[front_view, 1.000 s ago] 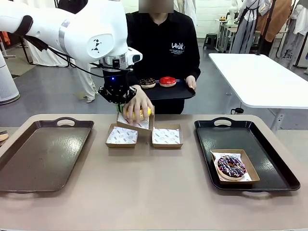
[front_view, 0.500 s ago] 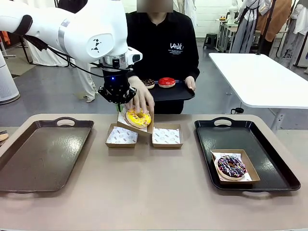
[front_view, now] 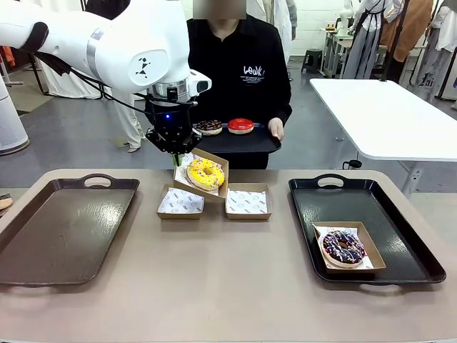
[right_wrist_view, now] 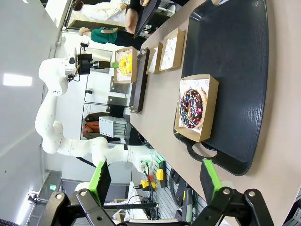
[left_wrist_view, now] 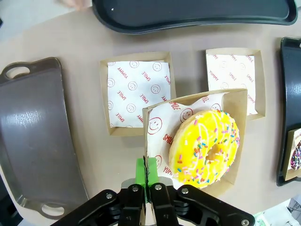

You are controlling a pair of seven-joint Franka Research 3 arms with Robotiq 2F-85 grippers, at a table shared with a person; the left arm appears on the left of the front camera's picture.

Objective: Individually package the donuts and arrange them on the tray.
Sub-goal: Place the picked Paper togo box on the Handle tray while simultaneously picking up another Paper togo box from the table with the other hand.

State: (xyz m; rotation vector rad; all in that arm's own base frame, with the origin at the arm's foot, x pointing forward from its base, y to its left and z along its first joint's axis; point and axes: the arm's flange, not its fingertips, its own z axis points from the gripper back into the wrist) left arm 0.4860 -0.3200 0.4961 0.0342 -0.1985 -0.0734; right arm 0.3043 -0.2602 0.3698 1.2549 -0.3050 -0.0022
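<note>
left gripper (left_wrist_view: 146,170) jaws are fully closed, pinching one thin side wall of the paper-lined box (left_wrist_view: 195,95). the yellow donut (left_wrist_view: 190,141) sits in that box, lifted off the table, above the two empty boxes (front_view: 181,202) (front_view: 247,202).

risks:
- the grip is on one cardboard wall only, with the load hanging off to the side. the wall can fold or slide out of the pads, and the box drops.
- in the front view the box looks tilted, near side lower. a quick swing or more tilt lets the donut slide on the liner and over the low rim.
- icing may smear if the donut hits the wall.

surroundings:
- the person's tray (front_view: 235,141) is held just behind the gripper, with a red donut (front_view: 240,125) and a chocolate donut (front_view: 209,126) on it. lifting back risks a bump.
- the black tray (front_view: 321,214) on the right already has a boxed sprinkled donut (front_view: 343,246) at its near end, so land the box clear of it.
- the brown tray (front_view: 64,229) on the left is bare.
- right gripper (right_wrist_view: 155,174) jaws stand wide apart, holding nothing, hovering off the black tray's near end. it could be in the path if the left arm crosses over.
</note>
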